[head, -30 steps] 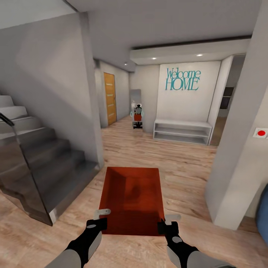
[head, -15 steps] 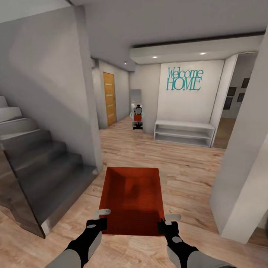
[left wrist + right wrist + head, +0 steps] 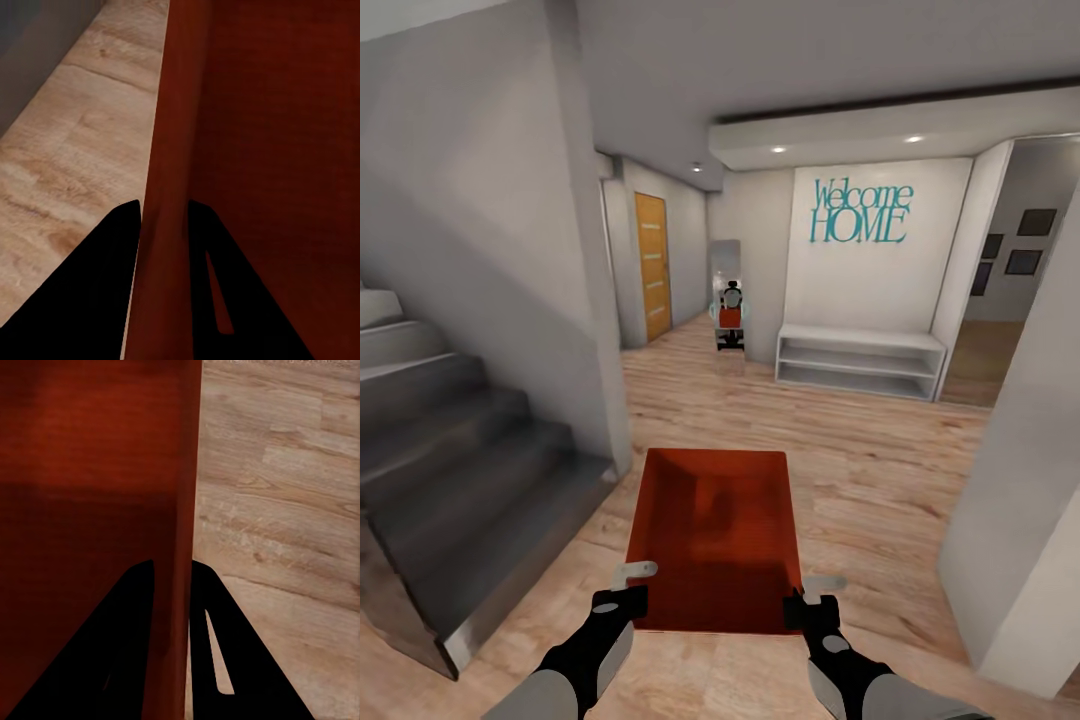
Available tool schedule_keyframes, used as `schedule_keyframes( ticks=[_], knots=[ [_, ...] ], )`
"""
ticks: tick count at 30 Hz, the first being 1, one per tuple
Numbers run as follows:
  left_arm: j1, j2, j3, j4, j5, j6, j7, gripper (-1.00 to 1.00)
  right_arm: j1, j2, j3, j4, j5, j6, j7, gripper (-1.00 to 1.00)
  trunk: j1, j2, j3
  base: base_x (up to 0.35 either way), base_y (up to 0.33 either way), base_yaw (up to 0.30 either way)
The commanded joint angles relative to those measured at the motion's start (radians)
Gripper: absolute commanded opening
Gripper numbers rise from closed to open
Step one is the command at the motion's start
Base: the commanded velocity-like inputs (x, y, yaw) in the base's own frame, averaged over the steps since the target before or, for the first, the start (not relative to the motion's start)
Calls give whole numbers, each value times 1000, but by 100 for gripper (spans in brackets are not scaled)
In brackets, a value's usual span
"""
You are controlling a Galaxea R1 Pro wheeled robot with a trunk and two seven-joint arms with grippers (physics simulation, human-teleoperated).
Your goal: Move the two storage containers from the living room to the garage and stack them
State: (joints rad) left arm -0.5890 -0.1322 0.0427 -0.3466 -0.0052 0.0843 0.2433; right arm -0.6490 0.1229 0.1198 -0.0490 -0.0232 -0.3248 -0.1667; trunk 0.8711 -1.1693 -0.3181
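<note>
Plank floor [image 3: 880, 480], light wood, underfoot. Bin [image 3: 715, 535], orange-red, open-top, carried low in front, between both arms. Left gripper [image 3: 622, 590] clamped on bin's left wall; right gripper [image 3: 807, 597] clamped on right wall. Wrist views: fingers [image 3: 112, 285] straddle wall, one inside, one outside. Stairs [image 3: 450, 470] left. Beyond: white shelf [image 3: 858, 360], "Welcome HOME" lettering [image 3: 860, 212], wood door [image 3: 653, 265].
</note>
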Motion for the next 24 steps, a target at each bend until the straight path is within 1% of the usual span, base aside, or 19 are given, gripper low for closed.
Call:
schedule_keyframes(
  ticks=[1,24],
  knots=[
    [0,-1,11,0,5,6,4,-100,-1,0,-20,-1,-12,-7,-9,-100,1,-1,-1,322,0,0],
    [0,0,11,0,5,6,4,-100,-1,0,-19,-2,-12,-8,-8,-100,1,-1,-1,322,0,0]
  ],
)
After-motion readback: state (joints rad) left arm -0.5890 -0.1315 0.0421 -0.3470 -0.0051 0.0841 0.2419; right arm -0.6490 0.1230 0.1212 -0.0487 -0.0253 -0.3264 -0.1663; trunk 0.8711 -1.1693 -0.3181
